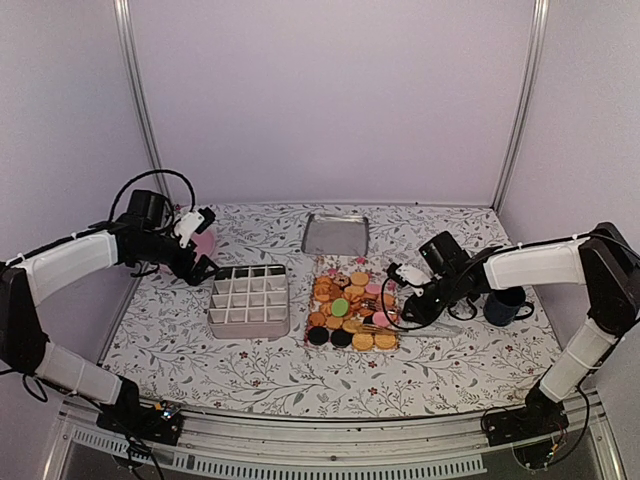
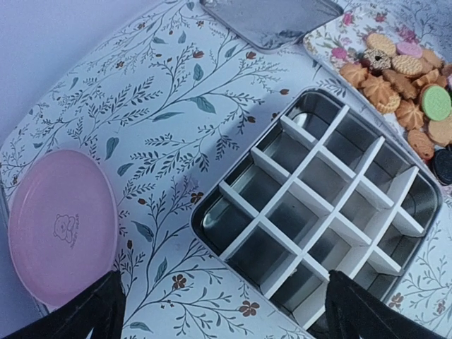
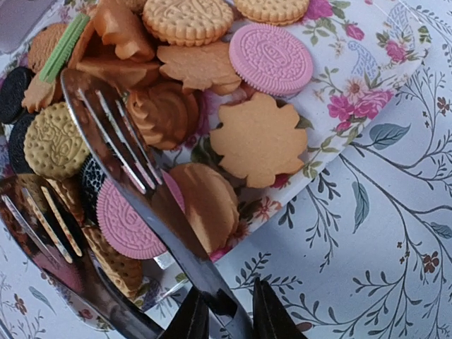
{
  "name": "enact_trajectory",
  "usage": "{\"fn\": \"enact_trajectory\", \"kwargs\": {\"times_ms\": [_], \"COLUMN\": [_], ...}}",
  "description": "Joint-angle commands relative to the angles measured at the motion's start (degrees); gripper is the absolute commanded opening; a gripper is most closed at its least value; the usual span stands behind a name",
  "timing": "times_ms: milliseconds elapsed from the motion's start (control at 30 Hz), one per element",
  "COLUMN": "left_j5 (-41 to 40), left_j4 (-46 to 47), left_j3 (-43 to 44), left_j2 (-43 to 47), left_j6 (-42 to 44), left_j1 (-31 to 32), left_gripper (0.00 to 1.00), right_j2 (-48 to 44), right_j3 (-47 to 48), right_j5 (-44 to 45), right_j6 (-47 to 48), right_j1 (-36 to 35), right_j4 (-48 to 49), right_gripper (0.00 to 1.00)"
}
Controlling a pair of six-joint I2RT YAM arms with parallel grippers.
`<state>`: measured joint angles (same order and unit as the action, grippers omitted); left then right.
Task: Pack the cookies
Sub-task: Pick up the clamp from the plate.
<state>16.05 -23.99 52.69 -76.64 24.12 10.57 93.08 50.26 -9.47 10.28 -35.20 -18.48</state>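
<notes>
Pinching the middle of a pair of metal tongs [image 3: 134, 176], the right gripper [image 3: 229, 318] has its fingers pressed in on the steel, and the two slotted blades stand apart over the cookies [image 1: 350, 305]. The cookies lie heaped on a flowered tray [image 3: 367, 70] that sits just beside the right side of the divided tin [image 2: 321, 201]. They are mostly golden, with a few pink and black and one green. None shows in the tin's compartments, so packing looks barely begun. The tongs' long axis runs from the gripper toward the tin, across the tray. A lifted cookie would probably carry on along that line to reach a compartment. A pink cookie and some golden ones show between the blades, but whether steel touches them I cannot tell. The right arm is clearly the nearer one to the cookies. The left gripper [image 2: 226, 314] hangs off the tin's far-left corner, spread wide and holding nothing, with a pink plate [image 2: 62, 226] on the tabletop [image 2: 176, 106] to the tin's left. A metal lid [image 1: 335, 234] lies behind the tin's right, and a dark mug [image 1: 505, 305] stands well to the tin's right, past the cookies.
</notes>
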Motion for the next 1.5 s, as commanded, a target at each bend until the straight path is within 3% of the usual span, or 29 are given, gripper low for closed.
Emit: {"fn": "enact_trajectory", "kwargs": {"times_ms": [0,67,233,433,600,733,900,1000,1100,1300,1467], "left_j5": [0.6,0.8,0.1,-0.6,0.7,5.5,17.7,21.7,20.3,15.1,13.9], "left_j4": [-0.9,-1.0,-1.7,-3.6,-12.7,-23.6,-30.6,-30.2,-26.9,-20.6,-19.4], "left_j3": [1.4,1.2,1.3,1.6,6.9,14.4,21.3,21.8,19.3,13.6,11.2], "left_j2": [0.5,0.8,0.7,1.3,0.7,1.4,2.6,4.3,6.1,9.2,10.1], "left_j6": [2.1,2.6,3.5,6.1,11.7,17.7,17.0,17.0,16.6,16.6,17.3], "left_j1": [1.9,2.5,3.9,6.0,8.5,10.3,12.4,15.5,20.4,27.2,28.9], "left_gripper": [0.99,0.99,0.99,0.98,0.98,0.99,0.99,0.99,0.98,0.78,0.74], "right_j2": [1.7,1.2,-0.7,-3.4,-6.5,-8.6,-6.8,-3.4,-0.1,6.1,9.3], "right_j3": [1.3,1.6,1.9,2.8,4.4,6.8,11.9,16.3,20.9,28.6,32.9], "right_j5": [2.4,2.6,3.4,7.8,11.2,11.3,11.5,12.3,12.6,13.0,13.0], "right_j6": [0.0,-0.2,-0.7,-0.7,-0.8,-1.3,-2.7,-3.0,-3.2,-2.9,-2.0], "right_j1": [-0.3,-0.4,-1.1,-4.4,-6.9,-8.2,-13.0,-16.3,-19.3,-23.0,-25.1], "right_j4": [-1.1,-1.0,-1.2,-2.5,-4.7,-5.1,-2.7,-1.9,-1.1,-1.3,-1.4], "right_gripper": [0.17,0.09,0.0,0.0,0.0,0.0,0.0,0.0,0.0,0.0,0.0]}}
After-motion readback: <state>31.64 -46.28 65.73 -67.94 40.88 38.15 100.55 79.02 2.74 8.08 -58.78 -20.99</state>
